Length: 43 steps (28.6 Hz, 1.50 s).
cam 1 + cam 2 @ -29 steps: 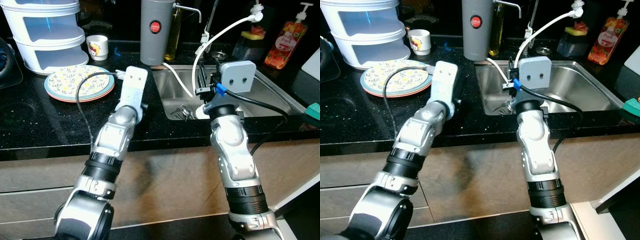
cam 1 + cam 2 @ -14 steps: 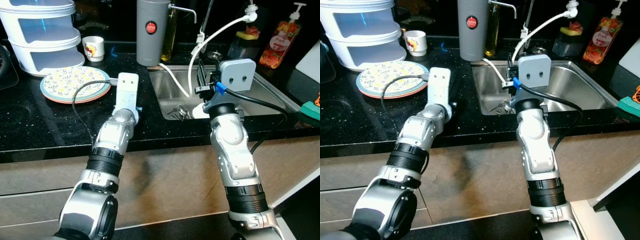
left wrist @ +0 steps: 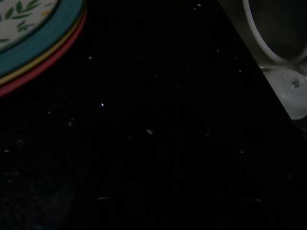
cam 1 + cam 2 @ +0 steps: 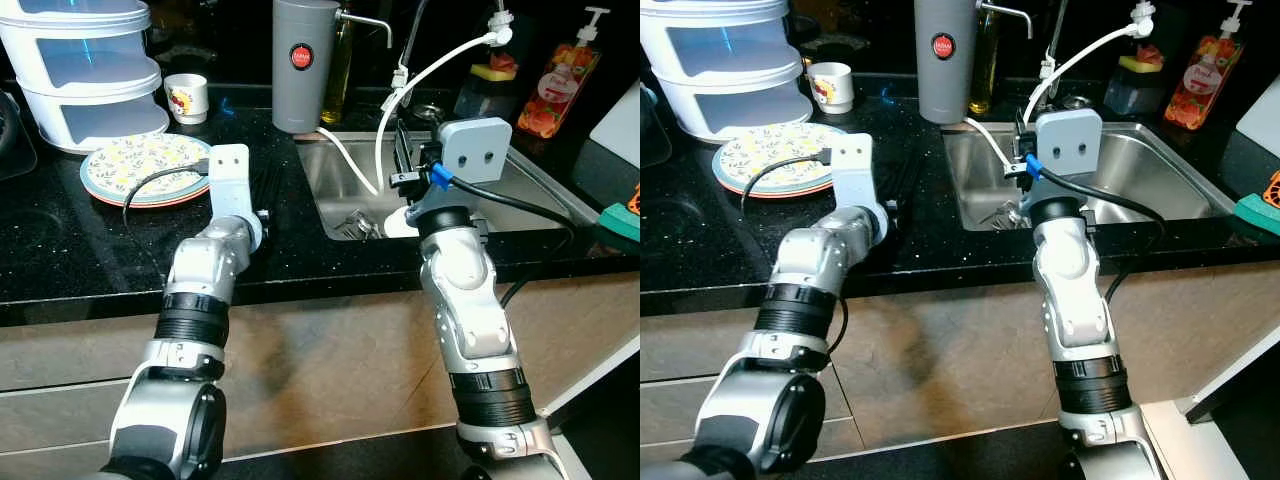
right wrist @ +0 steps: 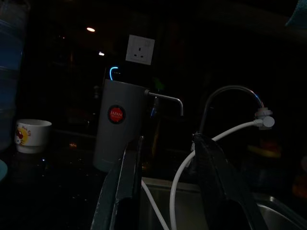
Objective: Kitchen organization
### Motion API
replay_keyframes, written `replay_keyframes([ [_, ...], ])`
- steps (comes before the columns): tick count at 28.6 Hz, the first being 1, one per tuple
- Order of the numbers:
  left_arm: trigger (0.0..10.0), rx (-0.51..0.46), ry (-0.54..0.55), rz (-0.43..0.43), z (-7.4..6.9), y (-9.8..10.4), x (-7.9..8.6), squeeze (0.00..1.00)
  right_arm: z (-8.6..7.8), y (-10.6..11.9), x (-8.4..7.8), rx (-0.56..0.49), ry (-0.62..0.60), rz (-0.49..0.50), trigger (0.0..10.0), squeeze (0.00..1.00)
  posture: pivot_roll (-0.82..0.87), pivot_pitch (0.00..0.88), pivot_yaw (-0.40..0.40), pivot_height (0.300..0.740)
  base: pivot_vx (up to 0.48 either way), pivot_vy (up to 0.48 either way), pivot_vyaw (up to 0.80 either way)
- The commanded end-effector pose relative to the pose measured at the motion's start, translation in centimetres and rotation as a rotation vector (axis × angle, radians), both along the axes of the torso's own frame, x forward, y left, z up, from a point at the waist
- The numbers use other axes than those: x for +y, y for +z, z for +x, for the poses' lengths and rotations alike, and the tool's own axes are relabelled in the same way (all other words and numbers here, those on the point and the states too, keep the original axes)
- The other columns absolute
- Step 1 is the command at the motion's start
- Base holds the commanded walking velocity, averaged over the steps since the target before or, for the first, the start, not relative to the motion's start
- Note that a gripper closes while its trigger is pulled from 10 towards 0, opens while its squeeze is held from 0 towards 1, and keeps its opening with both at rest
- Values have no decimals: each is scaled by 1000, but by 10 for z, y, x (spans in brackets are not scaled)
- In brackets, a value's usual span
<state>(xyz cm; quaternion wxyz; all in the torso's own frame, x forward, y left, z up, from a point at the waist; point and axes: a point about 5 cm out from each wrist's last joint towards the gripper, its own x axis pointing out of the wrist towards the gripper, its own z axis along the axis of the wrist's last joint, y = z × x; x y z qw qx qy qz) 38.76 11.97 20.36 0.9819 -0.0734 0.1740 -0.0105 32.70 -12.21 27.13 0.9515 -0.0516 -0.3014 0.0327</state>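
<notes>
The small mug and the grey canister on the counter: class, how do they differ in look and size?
The small mug is white, short and printed with a cartoon picture; the grey canister is plain grey, tall, with a round red label. The mug's top is open, while the canister carries a metal spout arm near its top. Both stand upright on the black counter.

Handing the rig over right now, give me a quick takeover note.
Left pincer: low over the black counter, between the stacked plates and the sink; finger state can't be told.
Right pincer: open, empty, held over the sink's front left corner, aimed at the grey dispenser.
Cutlery and a small white dish lie in the sink. A mug stands behind the plates.
Done: nothing grasped. Left: everything, likely starting with the sink items.
</notes>
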Motion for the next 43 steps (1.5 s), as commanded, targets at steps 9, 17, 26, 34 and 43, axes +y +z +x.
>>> replay_keyframes([
  [9, 0, 219, 11, 106, -10, -50, 8, 0, 1, -1, -2, 9, -3, 10, 10000, 0, 76, 12, -69, 740, 0, 0, 0],
  [17, 0, 193, 22, 230, -9, -52, 13, 0, 1, 0, -3, 10, -4, 12, 10000, 0, 72, 14, -71, 740, 0, 0, 0],
  [26, 1843, -58, 24, 244, 0, -14, 8, 0, 1, 0, -2, 10, -1, 12, 10000, 0, 71, 15, -74, 740, 0, 0, 0],
  [34, 10000, -393, -19, 223, 0, 48, -5, 0, 1, 1, -3, 9, -3, 17, 10000, 0, 68, 14, -70, 740, 0, 0, 0],
  [43, 10000, -661, -539, 109, -12, 91, -68, 0, -3, 8, -7, 106, 248, 311, 10000, 0, 32, 15, -41, 740, 0, 0, 0],
])
